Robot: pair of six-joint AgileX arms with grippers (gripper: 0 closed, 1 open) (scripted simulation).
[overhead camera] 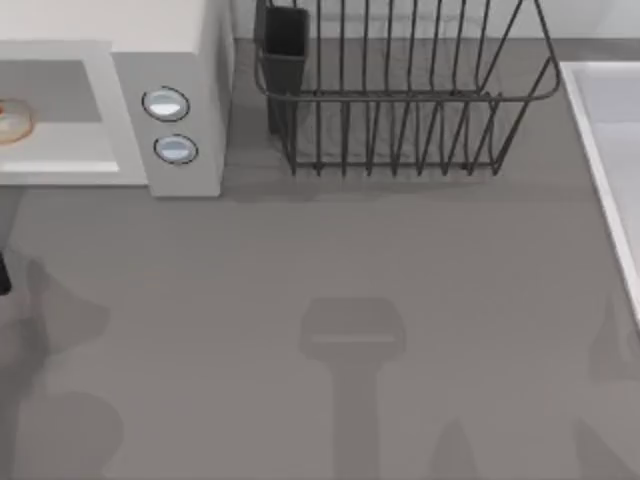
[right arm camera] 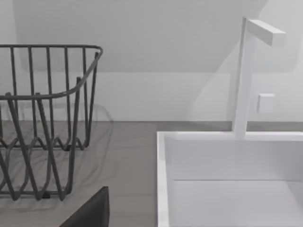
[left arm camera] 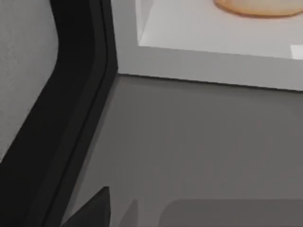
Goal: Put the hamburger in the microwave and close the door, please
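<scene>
Top view: the hamburger (overhead camera: 12,121) lies on the white floor of the microwave (overhead camera: 185,60) cavity, at the table's far left, with the cavity front open toward the camera; two round dials (overhead camera: 166,104) sit one above the other on the white side panel to the right of the cavity. In the left wrist view the hamburger (left arm camera: 258,7) rests inside the cavity, beyond the white sill of the microwave (left arm camera: 208,68), while a dark fingertip (left arm camera: 92,210) of the left gripper shows low in the foreground, over the grey table (left arm camera: 203,151) in front of the sill and apart from the bun; whether this pincer is released or clenched cannot be told. A black panel edge (left arm camera: 71,118) runs diagonally beside the cavity opening. To the right of the microwave stands a dark wire dish rack (overhead camera: 400,100) with a black cup-like holder (overhead camera: 285,45) at its left end. At the table's right edge lies a white sink (overhead camera: 610,150). In the right wrist view the sink (right arm camera: 163,179) carries a white faucet (right arm camera: 244,71), the dish rack (right arm camera: 42,118) stands beside it, and a dark fingertip (right arm camera: 90,213) of the right gripper shows low in the foreground; its state likewise cannot be told.
</scene>
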